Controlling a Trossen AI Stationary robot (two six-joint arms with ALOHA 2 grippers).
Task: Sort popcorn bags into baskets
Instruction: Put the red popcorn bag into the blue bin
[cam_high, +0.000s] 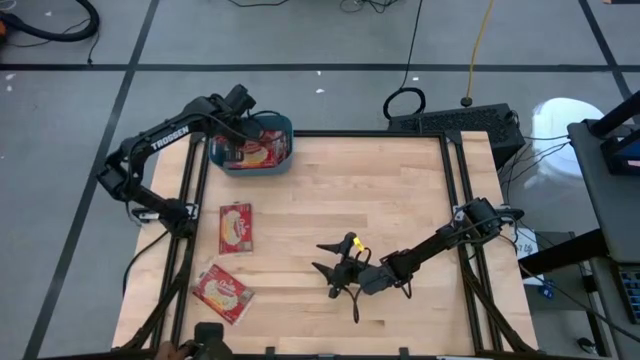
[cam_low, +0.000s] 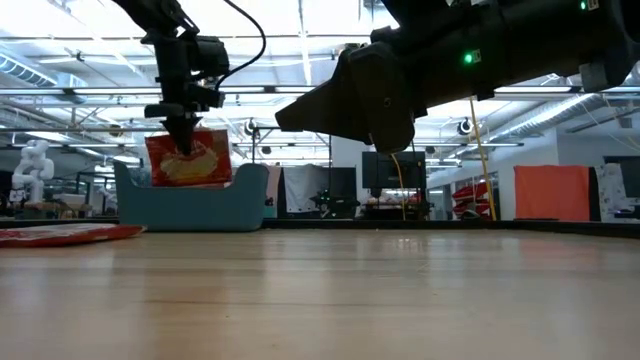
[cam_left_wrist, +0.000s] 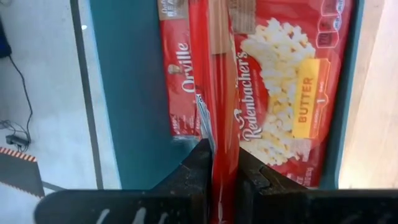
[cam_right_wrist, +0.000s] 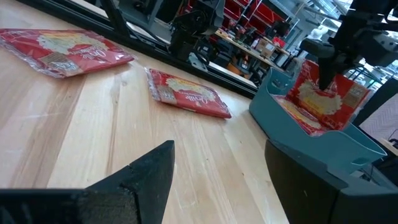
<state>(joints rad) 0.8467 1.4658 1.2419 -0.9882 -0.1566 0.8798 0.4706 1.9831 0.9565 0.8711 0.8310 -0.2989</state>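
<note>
While pinched upright by left claw (cam_left_wrist: 224, 180), popcorn bag (cam_left_wrist: 214, 93) seemingly above teal basket (cam_left_wrist: 134, 93).

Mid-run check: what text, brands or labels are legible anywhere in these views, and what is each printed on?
"TROSSEN": white letters on the dark left arm, high view.
"Orville": flat red popcorn packet lying in the teal plastic bin, left wrist view.
"Redenbacher's": red popcorn packet with the yellow-cream picture, same bin.
"BUTTER": yellow panel on that packet.
Small print on the packets, and on the two packets lying on the wooden table: too small or blurred to read.
</note>
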